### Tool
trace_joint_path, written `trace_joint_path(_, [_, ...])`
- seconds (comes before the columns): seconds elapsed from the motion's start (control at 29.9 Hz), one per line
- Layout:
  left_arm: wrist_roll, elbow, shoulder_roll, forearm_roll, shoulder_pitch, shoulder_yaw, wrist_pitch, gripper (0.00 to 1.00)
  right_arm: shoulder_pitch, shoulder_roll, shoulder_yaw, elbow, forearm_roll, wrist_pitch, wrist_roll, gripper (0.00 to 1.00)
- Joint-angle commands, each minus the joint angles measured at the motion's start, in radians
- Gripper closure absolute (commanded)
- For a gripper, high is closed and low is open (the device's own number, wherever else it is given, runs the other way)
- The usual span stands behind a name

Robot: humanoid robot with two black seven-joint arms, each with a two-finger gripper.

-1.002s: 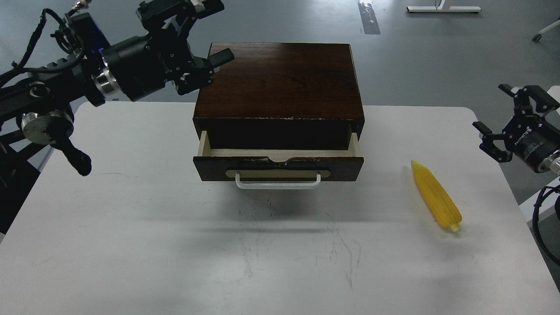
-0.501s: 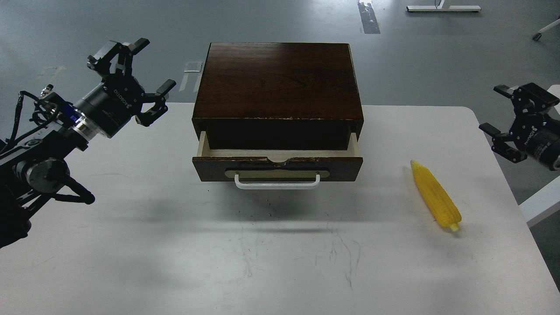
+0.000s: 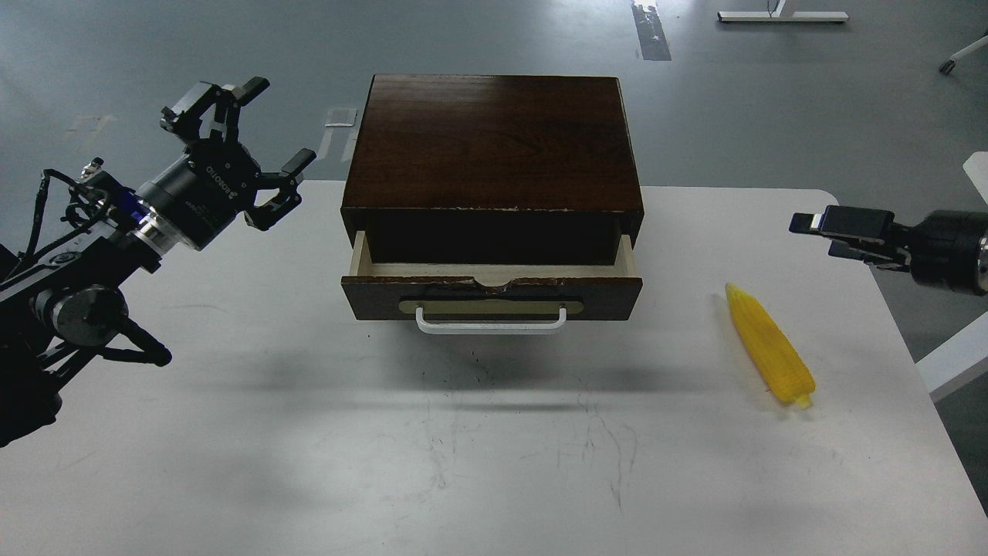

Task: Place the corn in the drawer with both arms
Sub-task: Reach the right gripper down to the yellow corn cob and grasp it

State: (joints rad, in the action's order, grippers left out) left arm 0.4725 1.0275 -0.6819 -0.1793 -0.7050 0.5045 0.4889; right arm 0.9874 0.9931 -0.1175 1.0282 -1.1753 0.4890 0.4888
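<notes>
The yellow corn (image 3: 770,347) lies on the white table (image 3: 309,432) at the right, pointed end away from me. The dark brown box (image 3: 494,147) stands at the middle back. Its drawer (image 3: 492,297) is pulled out a little, with the white bar handle (image 3: 491,321) facing me and the pale inner walls showing. My left gripper (image 3: 272,125) is open and empty, raised to the left of the box. My right gripper (image 3: 818,222) hangs over the table's right edge, beyond and right of the corn. It is seen edge-on, so I cannot tell its fingers apart.
The table's right edge (image 3: 888,309) runs some way to the right of the corn. Grey floor lies beyond the table. A shadow falls across the table in front of the drawer.
My left gripper pulled back from the box's left top corner to the left and has held there. My right gripper turned edge-on and reached left over the table's edge. Corn and drawer have not moved.
</notes>
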Motion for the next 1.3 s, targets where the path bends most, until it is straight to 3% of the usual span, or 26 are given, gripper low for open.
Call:
trace_joint_path(0.0, [0.000,0.008,0.001,-0.002,-0.001,0.000,0.000,0.02,-0.004,-0.019,0.054,0.013,-0.200,0.000,0.000,0.00])
trace_joint_path(0.27, [-0.002,0.012,-0.004,-0.003,-0.002,0.000,0.000,0.02,0.005,-0.065,0.179,0.001,-0.280,0.000,0.000,0.00])
trace_joint_path(0.8, [-0.003,0.016,-0.007,-0.005,-0.002,0.008,0.000,0.02,0.014,-0.188,0.229,-0.137,-0.280,0.000,0.000,0.04])
trace_joint_path(1.1, [-0.003,0.016,-0.010,-0.008,-0.002,0.008,0.000,0.02,0.030,-0.243,0.288,-0.194,-0.280,0.000,0.000,0.23])
trace_joint_path(1.17, [-0.002,0.016,-0.010,-0.008,-0.002,0.008,0.000,0.02,0.030,-0.251,0.294,-0.208,-0.280,0.000,0.000,0.34])
trace_joint_path(1.24, [-0.002,0.019,-0.010,-0.008,-0.002,0.008,0.000,0.02,0.030,-0.254,0.294,-0.208,-0.280,0.000,0.000,0.56])
trace_joint_path(1.27, [-0.002,0.019,-0.010,-0.008,-0.002,0.008,0.000,0.02,0.030,-0.254,0.294,-0.208,-0.280,0.000,0.000,0.56])
